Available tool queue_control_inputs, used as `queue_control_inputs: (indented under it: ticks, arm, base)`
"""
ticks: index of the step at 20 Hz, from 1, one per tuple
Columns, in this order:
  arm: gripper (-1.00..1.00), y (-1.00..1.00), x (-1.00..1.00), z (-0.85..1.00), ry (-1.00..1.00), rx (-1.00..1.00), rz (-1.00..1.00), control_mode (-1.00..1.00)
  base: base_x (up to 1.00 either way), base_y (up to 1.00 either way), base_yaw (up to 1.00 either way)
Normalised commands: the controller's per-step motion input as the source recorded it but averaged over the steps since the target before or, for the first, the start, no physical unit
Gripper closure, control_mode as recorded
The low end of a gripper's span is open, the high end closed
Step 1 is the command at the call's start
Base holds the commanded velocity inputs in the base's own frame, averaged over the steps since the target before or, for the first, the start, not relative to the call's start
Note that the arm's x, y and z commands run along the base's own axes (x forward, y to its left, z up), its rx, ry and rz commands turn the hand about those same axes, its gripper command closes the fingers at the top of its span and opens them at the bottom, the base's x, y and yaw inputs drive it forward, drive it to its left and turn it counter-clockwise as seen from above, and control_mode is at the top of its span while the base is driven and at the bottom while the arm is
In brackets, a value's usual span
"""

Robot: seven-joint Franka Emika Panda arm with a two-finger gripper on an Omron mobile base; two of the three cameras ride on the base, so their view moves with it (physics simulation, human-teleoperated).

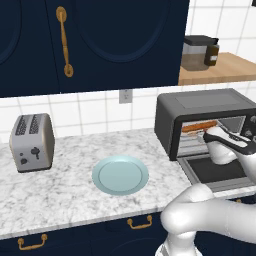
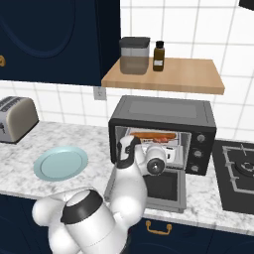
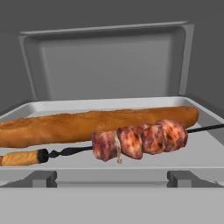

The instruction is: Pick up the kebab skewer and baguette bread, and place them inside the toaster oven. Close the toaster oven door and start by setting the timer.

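Gripper (image 1: 212,134): white 2-finger hand at the oven mouth, right of centre in the left base view; jaws apart, holding nothing.

Item 1: boxy dark grey toaster oven (image 2: 163,110) on the marble counter (image 1: 65,190), its drop-down door (image 2: 166,187) lying open below the cavity.

Item 2: golden-orange baguette bread (image 3: 87,124), resting on the grey tray (image 3: 109,103) inside the oven. Long axis runs left to right across the hand view, parallel to the oven front.

Item 3: kebab skewer (image 3: 140,141) with reddish-brown meat chunks, just in front of the baguette and parallel to it; tan handle end points lower left, thin tip points right.

Risk: in my judgement, the arm leaving the cavity may clip the skewer and drag it toward the tray's front edge. The arm also stands over the open door, so swinging the door up could catch the wrist.
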Motion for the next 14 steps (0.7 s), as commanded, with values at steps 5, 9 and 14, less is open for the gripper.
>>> queue_control_inputs:
  ticks: [5,9,14]
  arm:
    - [-1.00,0.00,0.21,0.00,0.00,0.00,0.00,-1.00]
    - [-1.00,0.00,0.19,0.00,0.00,0.00,0.00,-1.00]
    - [-1.00,0.00,0.16,0.00,0.00,0.00,0.00,-1.00]
  base:
    - [0.00,0.00,0.00]
    - [0.00,0.00,0.00]
    - [0.00,0.00,0.00]
